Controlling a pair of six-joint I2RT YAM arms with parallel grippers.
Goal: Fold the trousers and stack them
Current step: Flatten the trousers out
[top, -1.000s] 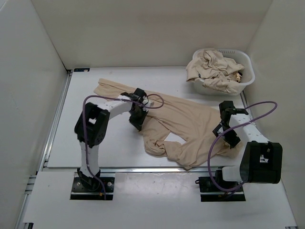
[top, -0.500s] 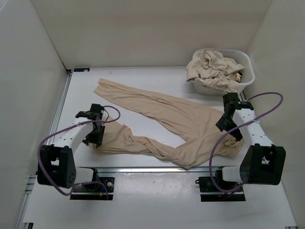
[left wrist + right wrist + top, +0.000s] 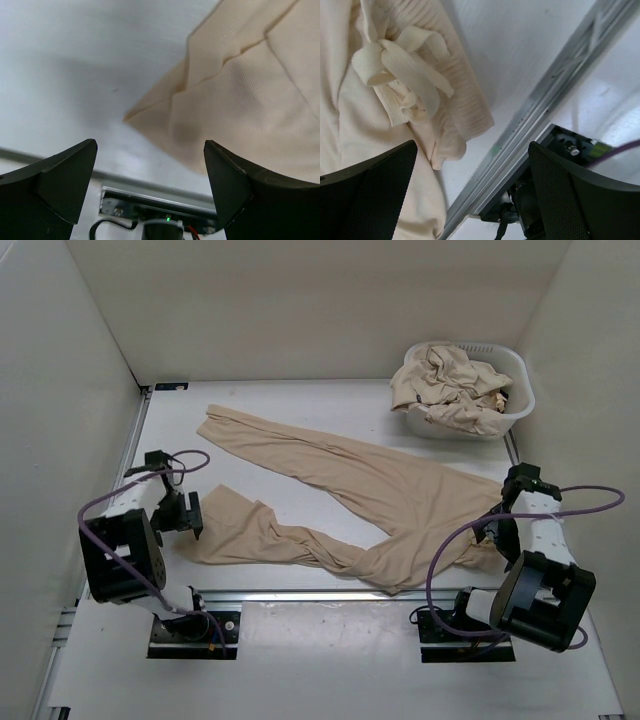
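Across the white counter (image 3: 270,425) from far-left corner to near-right edge lie the spread beige-tan thin-fabric trousers (image 3: 340,495), left pincer (image 3: 186,514) and right pincer (image 3: 497,530) both apart and empty, so smoothing each leg flat before folding seems wise.

White table (image 3: 260,400), plain white walls (image 3: 300,300)

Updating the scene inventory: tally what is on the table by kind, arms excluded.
Trousers spread flat on the table: 1
Heap of crumpled beige garments in the basket, number of pieces impossible to tell: 1
White laundry basket: 1
Total: 3
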